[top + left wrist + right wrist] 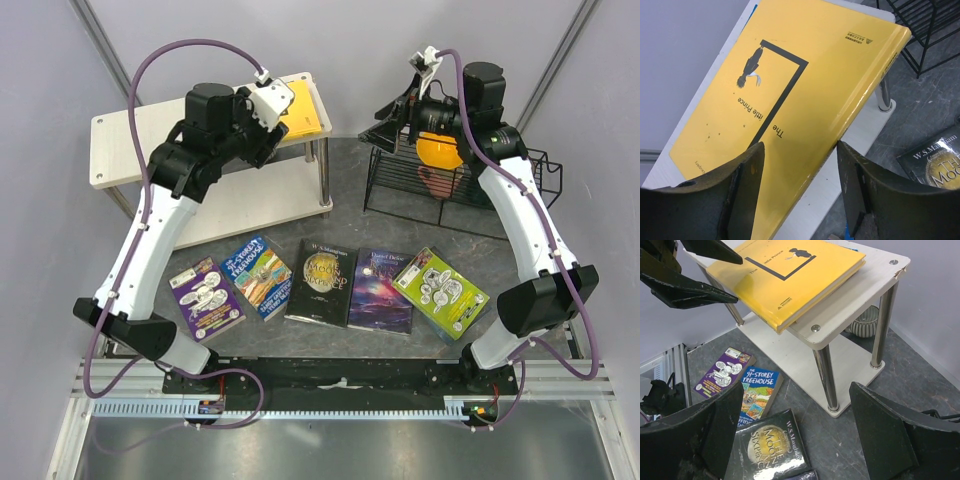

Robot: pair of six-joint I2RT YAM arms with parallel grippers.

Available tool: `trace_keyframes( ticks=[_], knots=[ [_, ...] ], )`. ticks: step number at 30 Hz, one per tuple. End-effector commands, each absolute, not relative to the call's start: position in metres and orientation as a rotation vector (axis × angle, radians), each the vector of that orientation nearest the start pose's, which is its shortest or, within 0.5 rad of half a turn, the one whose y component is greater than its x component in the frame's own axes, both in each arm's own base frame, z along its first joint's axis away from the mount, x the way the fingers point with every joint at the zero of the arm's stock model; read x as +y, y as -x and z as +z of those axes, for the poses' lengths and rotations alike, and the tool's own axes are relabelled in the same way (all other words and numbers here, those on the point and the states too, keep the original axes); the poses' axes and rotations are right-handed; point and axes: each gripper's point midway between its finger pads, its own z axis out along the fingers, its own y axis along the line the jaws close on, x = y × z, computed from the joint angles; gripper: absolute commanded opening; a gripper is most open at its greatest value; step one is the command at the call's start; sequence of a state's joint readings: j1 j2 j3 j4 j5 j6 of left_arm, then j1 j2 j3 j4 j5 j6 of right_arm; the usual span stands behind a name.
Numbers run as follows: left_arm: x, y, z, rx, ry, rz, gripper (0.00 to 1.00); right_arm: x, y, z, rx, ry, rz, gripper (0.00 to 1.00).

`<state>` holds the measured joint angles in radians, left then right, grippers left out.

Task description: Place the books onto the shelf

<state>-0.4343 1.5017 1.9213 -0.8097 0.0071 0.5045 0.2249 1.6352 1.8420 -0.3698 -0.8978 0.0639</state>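
1. The yellow book (790,75) lies flat on the top board of the shelf (130,140), at the end nearest the wire rack (400,185). One long edge pokes out a little past the board.
2. The left fingers (800,150) hover right over the book's near end, spread apart, one on each side of the cover. They are not clamped on it. Whether a tip touches the cover, I cannot tell.
3. Down on the table (420,220), five more books lie face up in a row in front of the arm bases.
4. From the left arm's side across, they are the purple cartoon book (207,298), the blue Treehouse book (258,275), the black-and-gold book (322,282), the galaxy book (383,290) and the lime-green book (441,290).
5. The purple and blue ones sit just in front of the shelf's lower board. The black-and-gold and galaxy books lie side by side, about touching.
6. The right fingers (796,390) are up by the wire rack, spread wide with nothing between them, well apart from every book.
7. An orange bowl (440,150) sits in that rack, just beside the right arm.
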Motion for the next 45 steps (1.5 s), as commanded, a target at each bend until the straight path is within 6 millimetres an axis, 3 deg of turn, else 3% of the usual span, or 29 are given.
trace_keyframes(
  ticks=[1,32,40,45],
  knots=[
    [-0.153,-0.401,0.408,1.732,-0.885,0.118,0.66,0.232,-0.386,0.434,1.511,0.826,0.984,0.95],
    [-0.155,-0.416,0.416,1.733,-0.841,0.129,0.59,0.230,-0.383,0.433,1.514,0.817,1.003,0.95],
    [-0.153,-0.407,0.426,1.717,-0.814,0.108,0.65,0.229,-0.381,0.431,1.515,0.821,1.001,0.95],
    [-0.151,-0.389,0.436,1.702,-0.781,0.063,0.67,0.229,-0.376,0.427,1.520,0.826,1.002,0.95]
  ],
)
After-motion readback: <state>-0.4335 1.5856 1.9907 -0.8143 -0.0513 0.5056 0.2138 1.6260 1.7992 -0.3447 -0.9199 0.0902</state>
